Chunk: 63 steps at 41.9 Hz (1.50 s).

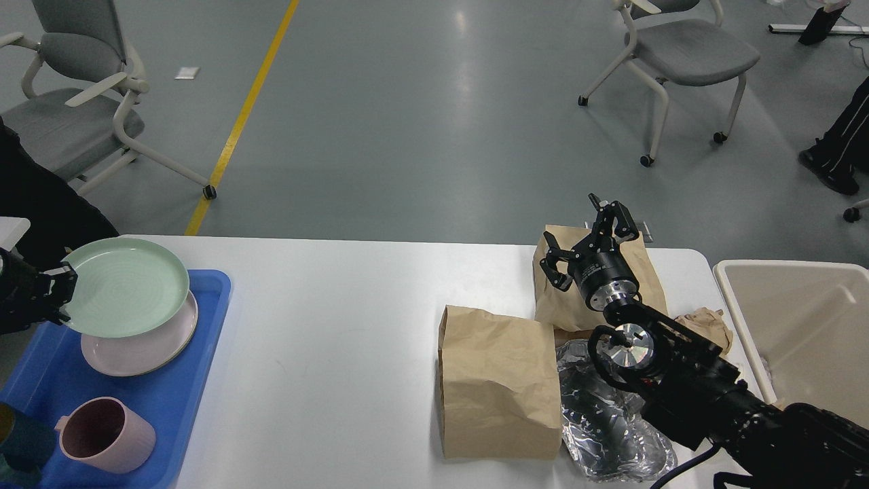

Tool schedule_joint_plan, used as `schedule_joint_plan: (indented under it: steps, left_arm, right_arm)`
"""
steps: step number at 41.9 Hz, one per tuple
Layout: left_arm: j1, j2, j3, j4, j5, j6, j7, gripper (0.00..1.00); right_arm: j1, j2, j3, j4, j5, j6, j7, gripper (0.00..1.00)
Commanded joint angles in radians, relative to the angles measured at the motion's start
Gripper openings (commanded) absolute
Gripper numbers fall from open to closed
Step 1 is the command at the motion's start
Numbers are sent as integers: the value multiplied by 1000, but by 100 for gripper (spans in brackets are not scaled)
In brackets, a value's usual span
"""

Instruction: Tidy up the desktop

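Observation:
The white desktop fills the lower half of the head view. At its left, my left gripper is shut on the rim of a pale green plate, which hangs just over a pink plate in the blue tray. A pink mug stands at the tray's near end. On the right lie two brown paper bags, crumpled foil and a crumpled paper scrap. My right gripper hangs open above the far bag, holding nothing.
A beige bin stands off the desktop's right end. Grey chairs stand on the floor behind, and a yellow line runs across it. A dark blue-green object shows at the tray's lower left corner.

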<state>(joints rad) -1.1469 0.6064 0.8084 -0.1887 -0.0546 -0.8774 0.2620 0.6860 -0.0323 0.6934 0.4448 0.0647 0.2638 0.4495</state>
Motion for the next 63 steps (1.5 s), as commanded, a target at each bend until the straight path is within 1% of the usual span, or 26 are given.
schedule_joint_plan:
  steps: [1,11,17,22,25,26,27,30,32,34,35,36,37,39,40,43,49,50,53,55,56,63]
  left_arm:
    - [1,16,-1,6,-1,6,0,6]
    - [1,3,-1,6,1,11,0,11]
    - [1,1,-1,6,1,9,0,11]
    - [1,3,-1,6,1,14,0,17]
    - [1,1,-1,6,1,24,0,22]
    - [1,1,-1,6,1,29,0,25]
    - [0,3,-1,5,1,41,0,33]
    - [-5,6,-6,3,1,67,-1,49]
    - [-10,6,-12,-2,1,92,-1,63]
    - [-19,6,-18,-3,1,123,-1,80]
    - [-28,9,-23,-3,-1,139,-1,87]
    - [-43,12,-28,-3,1,158,-1,92]
    - [-60,15,-35,-6,1,175,0,94]
    - [-91,27,-54,-12,2,195,3,95]
    - [-114,61,-79,-12,2,204,6,95]
    - [-129,121,-126,-12,2,204,3,96]
    - [-125,173,-257,-5,-2,212,-7,96]
    - [-113,180,-338,-5,-2,213,-26,96]
    - [-67,164,-472,-5,-1,222,-52,96]
    - [1,156,-562,-2,-2,228,-56,96]
    - [57,155,-665,0,-2,242,-61,96]
    - [179,148,-1026,2,-1,290,-61,96]
  right_arm:
    - [0,0,0,0,0,0,0,100]
    - [0,0,0,0,0,0,0,100]
    - [0,-1,0,0,0,0,0,100]
    - [0,0,0,0,0,0,0,100]
    - [1,0,0,0,0,0,0,100]
    - [1,0,0,0,0,0,0,100]
    - [1,-1,0,0,0,0,0,100]
    - [0,-1,0,0,0,0,0,100]
    - [0,0,0,0,0,0,0,100]
    - [1,0,0,0,0,0,0,100]
    - [0,0,0,0,0,0,0,100]
    - [0,0,0,0,0,0,0,100]
    - [0,0,0,0,0,0,0,100]
    - [0,0,0,0,0,0,0,100]
    - [0,0,0,0,0,0,0,100]
    - [1,0,0,0,0,0,0,100]
    - [1,0,0,0,0,0,0,100]
    - [0,0,0,0,0,0,0,100]
    - [1,0,0,0,0,0,0,100]
    - [1,-1,0,0,0,0,0,100]
    - [0,-1,0,0,0,0,0,100]
    - [1,-1,0,0,0,0,0,100]
